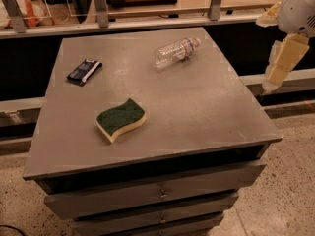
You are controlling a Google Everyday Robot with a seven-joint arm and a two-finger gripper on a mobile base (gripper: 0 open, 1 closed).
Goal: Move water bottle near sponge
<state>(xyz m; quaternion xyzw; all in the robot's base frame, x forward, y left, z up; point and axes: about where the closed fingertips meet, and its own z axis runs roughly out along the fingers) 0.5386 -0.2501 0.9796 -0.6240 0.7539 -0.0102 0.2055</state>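
Off the right edge of the grey drawer cabinet (197, 112) hangs the gripper (279, 63), holding and touching nothing I can see; it is open. I'd call this the approach step. The sponge (121, 118) lies well to its left toward the front, and the water bottle (175, 52) lies on its side, nearer but apart, so the gripper must reach left and grasp it.
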